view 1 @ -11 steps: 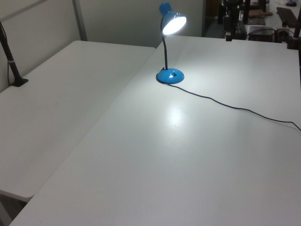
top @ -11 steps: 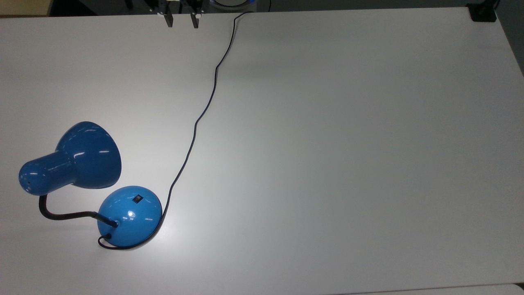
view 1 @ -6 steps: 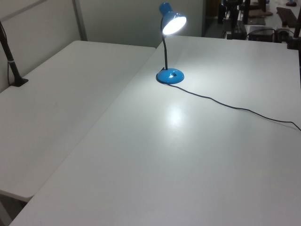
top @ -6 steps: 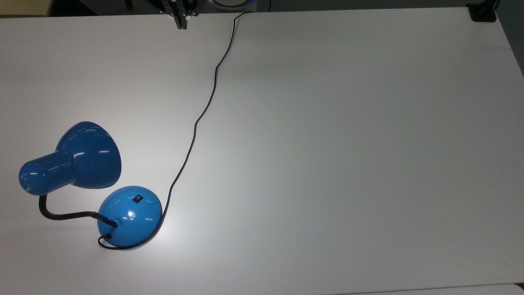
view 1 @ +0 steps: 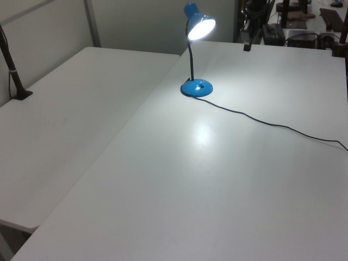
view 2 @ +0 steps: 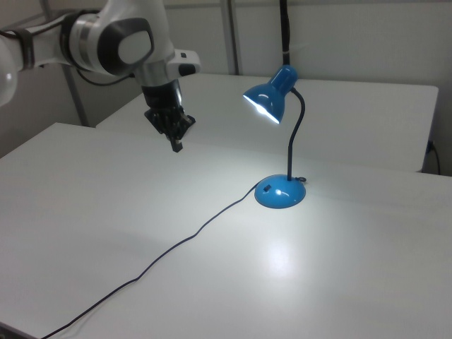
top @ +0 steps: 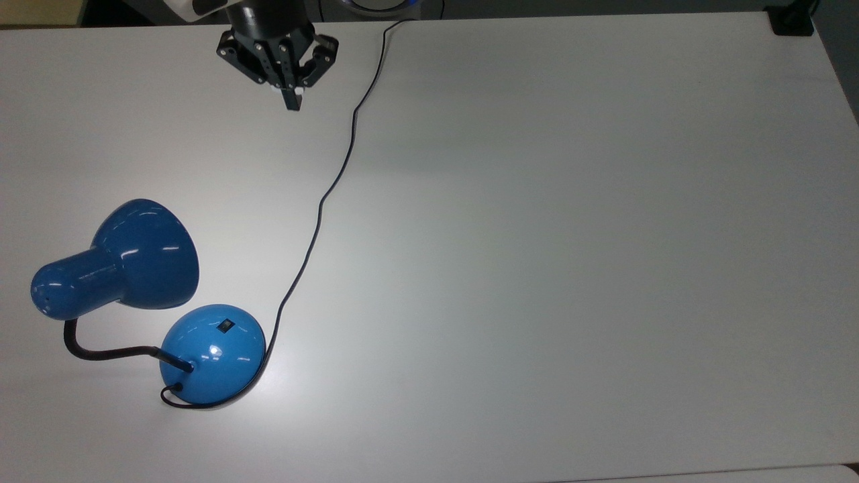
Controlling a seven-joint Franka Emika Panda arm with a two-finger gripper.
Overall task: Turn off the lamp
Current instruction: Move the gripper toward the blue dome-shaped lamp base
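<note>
The lamp (top: 211, 352) is glossy blue, with a bell shade (top: 144, 258), a black gooseneck and a domed base bearing a small black switch (top: 225, 327). Its bulb glows in the right view (view 2: 263, 104) and the left view (view 1: 200, 28), casting a bright patch on the white table (top: 537, 235). My gripper (top: 292, 102) is shut, fingers pressed together, hovering above the table at the top view's upper left, well away from the lamp's base (view 2: 280, 193). The gripper (view 2: 176, 145) points down; it also appears at the far edge (view 1: 247, 46).
A thin black cord (top: 333, 181) runs from the lamp's base across the table and off the far edge, passing just right of the gripper in the top view. A second white table (view 1: 70, 109) adjoins. A black clamp (top: 790, 23) sits at the corner.
The fingers closed from open to shut. The gripper then came further over the table toward the lamp. The lamp stays lit and unmoved.
</note>
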